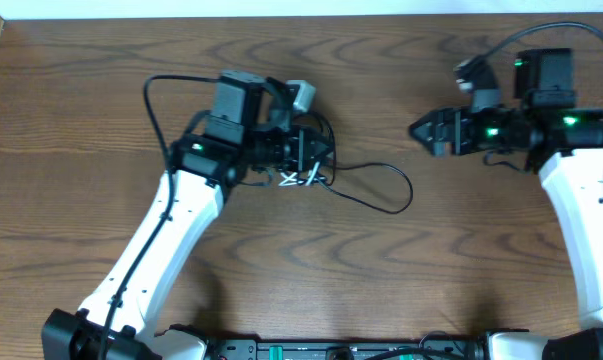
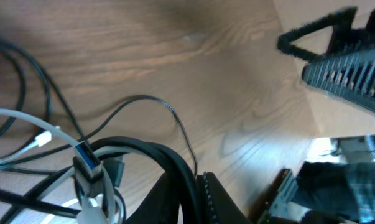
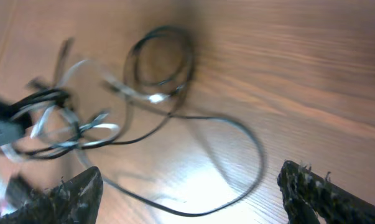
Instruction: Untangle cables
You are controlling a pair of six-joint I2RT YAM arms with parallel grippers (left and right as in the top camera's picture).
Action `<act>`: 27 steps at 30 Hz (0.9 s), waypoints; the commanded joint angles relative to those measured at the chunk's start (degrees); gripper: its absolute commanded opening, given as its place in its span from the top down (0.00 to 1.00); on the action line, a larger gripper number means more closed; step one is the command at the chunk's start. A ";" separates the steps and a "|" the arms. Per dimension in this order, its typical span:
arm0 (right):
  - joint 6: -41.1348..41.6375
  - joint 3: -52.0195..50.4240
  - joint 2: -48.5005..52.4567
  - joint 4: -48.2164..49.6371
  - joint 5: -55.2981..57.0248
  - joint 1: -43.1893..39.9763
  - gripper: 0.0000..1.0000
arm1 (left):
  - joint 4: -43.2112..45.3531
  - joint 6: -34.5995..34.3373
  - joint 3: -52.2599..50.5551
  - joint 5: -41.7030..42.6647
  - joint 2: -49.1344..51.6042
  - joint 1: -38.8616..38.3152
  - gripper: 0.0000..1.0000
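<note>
My left gripper [image 1: 316,150] is shut on the tangle at the table's middle left. In the left wrist view its jaws [image 2: 196,186] clamp a bundle of black cable [image 2: 168,109]. The white cable [image 2: 19,115], with a blue-tipped plug [image 2: 84,154], winds through the tangle beside them. In the overhead view the white cable [image 1: 299,180] shows just below the jaws, and the black cable [image 1: 409,185] loops out to the right in the air above the wood. My right gripper [image 1: 418,130] is open and empty, to the right of that loop. Its wide-apart fingers [image 3: 193,193] frame the black loop [image 3: 255,143] and the white cable [image 3: 81,64].
The wooden table [image 1: 311,270] carries both arms. The thicker black robot wires arc over the left arm [image 1: 151,95] and behind the right arm [image 1: 501,45]. The right gripper shows at the top right of the left wrist view [image 2: 336,56].
</note>
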 commanded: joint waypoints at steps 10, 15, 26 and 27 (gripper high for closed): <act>0.79 -0.92 5.03 4.07 -10.47 8.22 0.15 | 19.58 -6.64 0.00 11.34 -0.90 -2.29 0.89; 4.96 -0.92 8.87 7.28 -16.76 8.81 0.33 | 21.59 -7.69 0.00 14.78 -0.92 -2.23 0.89; 4.96 -0.92 10.43 8.79 -19.71 8.28 0.99 | 21.33 -7.63 0.00 14.36 -0.92 -0.22 0.89; 4.98 -0.92 10.43 6.73 -12.94 8.13 0.99 | 20.76 -7.43 0.00 14.36 -0.90 1.25 0.88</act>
